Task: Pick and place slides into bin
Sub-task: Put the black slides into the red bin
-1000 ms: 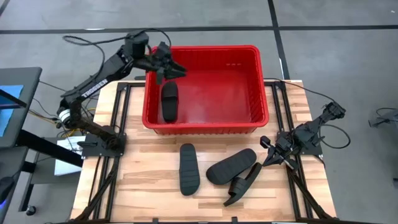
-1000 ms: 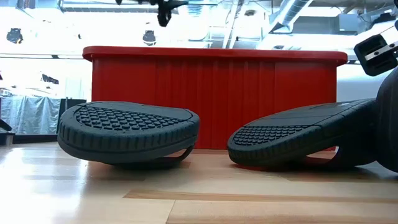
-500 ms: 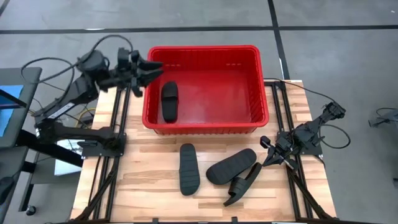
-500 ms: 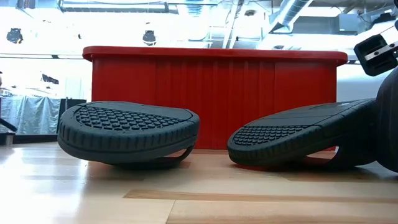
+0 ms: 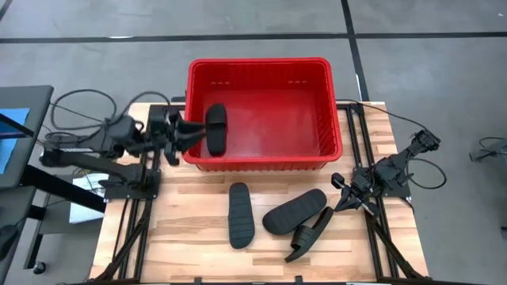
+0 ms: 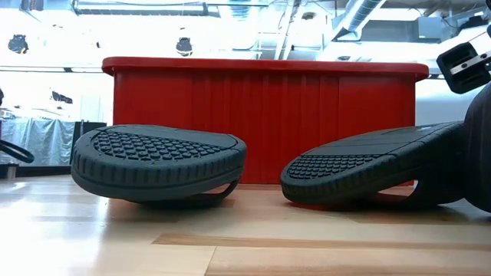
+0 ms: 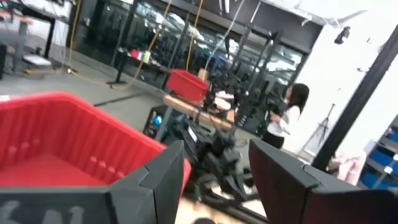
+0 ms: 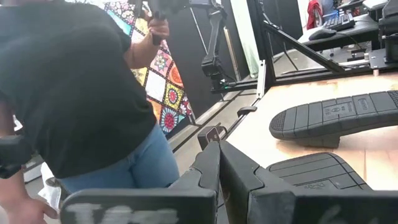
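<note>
The left claw (image 5: 190, 131) has moved from above the bin (image 5: 261, 161) to its left wall, fingers parted, empty; the right claw (image 5: 339, 199) stays shut.

four black slides in all: one (image 5: 215, 129) lies inside the bin, at about 9 o'clock on its floor, and three sit on the table at 6 o'clock from the bin, a lone one (image 5: 240, 214) and two (image 5: 294, 210) (image 5: 310, 233) touching each other. one red bin (image 5: 261, 63). two robot arms, one gripper each: left gripper (image 5: 184, 133), right gripper (image 5: 342, 195).
</note>
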`<control>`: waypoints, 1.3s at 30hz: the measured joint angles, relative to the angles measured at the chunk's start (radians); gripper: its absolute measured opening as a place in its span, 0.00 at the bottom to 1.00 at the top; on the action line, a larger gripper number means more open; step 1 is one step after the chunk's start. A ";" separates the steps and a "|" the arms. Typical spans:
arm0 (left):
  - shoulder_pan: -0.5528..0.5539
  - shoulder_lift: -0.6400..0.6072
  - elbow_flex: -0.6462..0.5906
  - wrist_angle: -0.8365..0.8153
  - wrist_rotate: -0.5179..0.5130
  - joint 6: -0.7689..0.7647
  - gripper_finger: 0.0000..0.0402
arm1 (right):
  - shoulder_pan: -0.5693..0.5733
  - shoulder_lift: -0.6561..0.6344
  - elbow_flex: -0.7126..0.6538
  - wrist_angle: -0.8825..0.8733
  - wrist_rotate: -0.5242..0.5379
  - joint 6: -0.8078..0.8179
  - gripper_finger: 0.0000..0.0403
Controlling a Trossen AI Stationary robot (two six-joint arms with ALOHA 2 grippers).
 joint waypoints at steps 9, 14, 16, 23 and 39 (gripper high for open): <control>-0.355 0.114 0.000 -0.051 -0.281 0.027 0.43 | 0.000 0.000 0.000 0.000 0.000 0.000 0.00; -0.487 0.171 0.000 -0.167 -0.322 0.029 0.43 | 0.000 0.000 0.000 0.000 0.000 0.000 0.00; -0.521 0.185 0.000 -0.227 -0.326 0.055 0.43 | 0.000 0.000 0.000 0.000 0.000 0.000 0.00; -0.598 0.187 0.000 -0.441 -0.334 0.240 0.43 | 0.000 0.000 0.000 0.000 0.000 0.000 0.00; -0.763 0.349 0.001 -0.683 -0.420 0.821 0.42 | 0.000 0.000 0.000 0.000 0.000 0.000 0.00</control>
